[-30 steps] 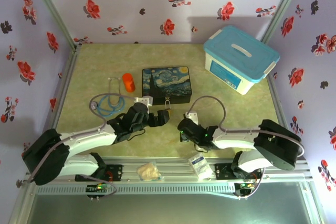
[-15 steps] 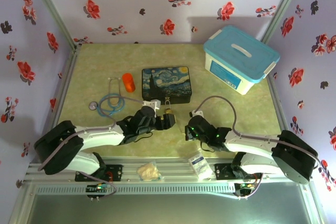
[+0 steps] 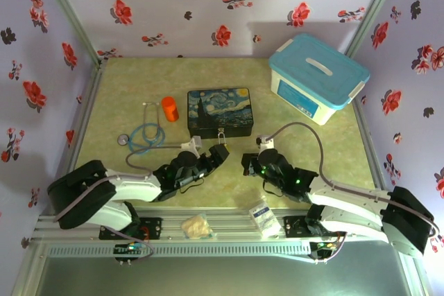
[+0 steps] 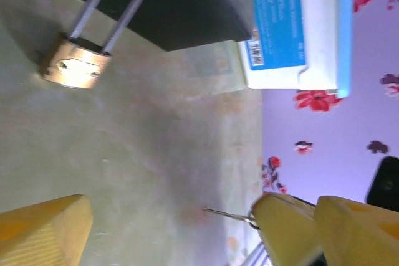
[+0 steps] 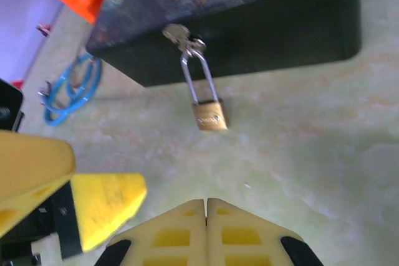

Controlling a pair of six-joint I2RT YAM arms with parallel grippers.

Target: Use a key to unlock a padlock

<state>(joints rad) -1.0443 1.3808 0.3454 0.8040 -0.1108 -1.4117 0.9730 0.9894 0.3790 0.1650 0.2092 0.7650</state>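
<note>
Both arms have stretched nearer to the painted box [image 3: 220,109]. The padlock [image 5: 209,116] hangs on its front, seemingly locked. The left gripper [image 3: 219,154] jaws are spread; the right gripper [image 5: 206,201] jaws pinch the key [image 4: 225,214], not yet inserted.

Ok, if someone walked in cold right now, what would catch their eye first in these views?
The brass padlock hooked by its shackle on the front latch of the Starry Night box, mid-table, draws the eye first. Both yellow-fingered grippers sit just in front of it: the right gripper shut, the left gripper open. A thin metal sliver, probably the key, pokes from a yellow fingertip.
</note>
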